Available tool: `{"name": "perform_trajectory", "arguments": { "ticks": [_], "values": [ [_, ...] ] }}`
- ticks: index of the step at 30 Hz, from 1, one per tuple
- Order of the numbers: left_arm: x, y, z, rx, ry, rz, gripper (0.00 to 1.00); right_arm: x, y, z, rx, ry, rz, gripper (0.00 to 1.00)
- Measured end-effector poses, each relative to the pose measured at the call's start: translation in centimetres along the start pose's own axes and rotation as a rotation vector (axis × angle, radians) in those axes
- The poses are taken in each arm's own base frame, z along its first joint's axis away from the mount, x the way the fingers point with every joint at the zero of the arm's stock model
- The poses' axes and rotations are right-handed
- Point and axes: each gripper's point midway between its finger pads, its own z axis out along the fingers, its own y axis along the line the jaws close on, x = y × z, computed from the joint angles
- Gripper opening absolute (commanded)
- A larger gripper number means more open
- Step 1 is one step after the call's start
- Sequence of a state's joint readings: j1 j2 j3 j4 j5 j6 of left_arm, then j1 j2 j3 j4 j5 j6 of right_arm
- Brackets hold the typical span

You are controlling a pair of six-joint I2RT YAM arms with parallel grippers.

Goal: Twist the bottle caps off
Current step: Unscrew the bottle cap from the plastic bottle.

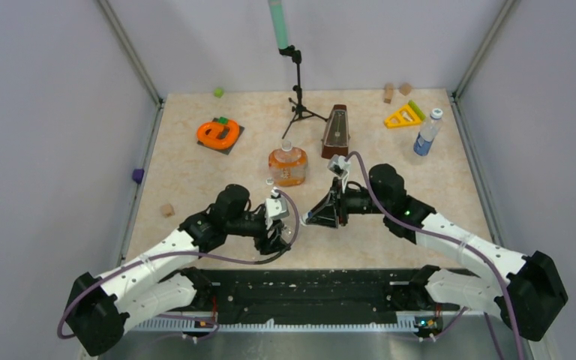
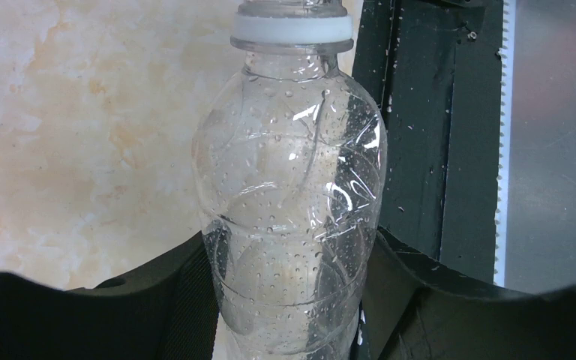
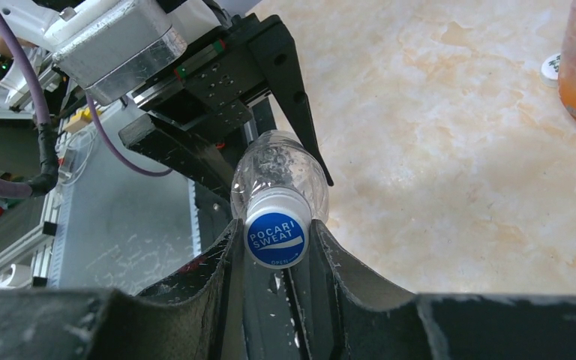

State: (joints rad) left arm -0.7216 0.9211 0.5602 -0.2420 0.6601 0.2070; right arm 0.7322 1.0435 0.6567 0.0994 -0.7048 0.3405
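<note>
The left pincer (image 2: 289, 238) is clamped around the lower body of a clear, ribbed plastic bottle (image 2: 289, 172) beaded with droplets inside, with a black finger (image 2: 180, 292) pressed against each side. The bottle stretches sideways from this pincer over the marbled beige table (image 1: 195, 180), its neck pointing straight into the right pincer (image 3: 275, 229). The right pincer is closed on the round blue plastic cap (image 3: 275, 240), which has white lettering and sits wedged between the two fingertips. Just beyond the pincers stands a squat plastic bottle with an orange label and an open neck, and a small white round cap (image 3: 551, 67) lies on the table beside it. Well off to the right pincer's outer side, a clear bottle with a blue label (image 1: 424, 136) stands upright, its white cap (image 1: 436, 114) on.
</note>
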Motion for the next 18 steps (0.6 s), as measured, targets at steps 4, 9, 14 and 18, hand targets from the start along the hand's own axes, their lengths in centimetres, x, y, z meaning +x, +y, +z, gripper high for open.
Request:
{"name": "perform_trajectory", "arguments": {
  "ticks": [4,9,14,18],
  "values": [
    [-0.1,0.2,0.0,-0.012,-0.01,0.002,0.0,-0.2,0.0,0.0,-0.003,-0.007,-0.012,0.0],
    [-0.4,0.2,-0.1,-0.022,-0.022,-0.002,0.0,-0.5,0.1,0.1,-0.008,-0.019,-0.024,0.24],
    [-0.5,1.0,0.1,-0.059,-0.037,0.019,0.0,-0.7,-0.2,0.0,0.014,-0.028,-0.026,0.47],
    [-2.4,2.3,0.2,-0.117,-0.103,0.073,0.0,-0.2,-0.1,-0.2,0.033,-0.015,0.003,0.63]
  ]
}}
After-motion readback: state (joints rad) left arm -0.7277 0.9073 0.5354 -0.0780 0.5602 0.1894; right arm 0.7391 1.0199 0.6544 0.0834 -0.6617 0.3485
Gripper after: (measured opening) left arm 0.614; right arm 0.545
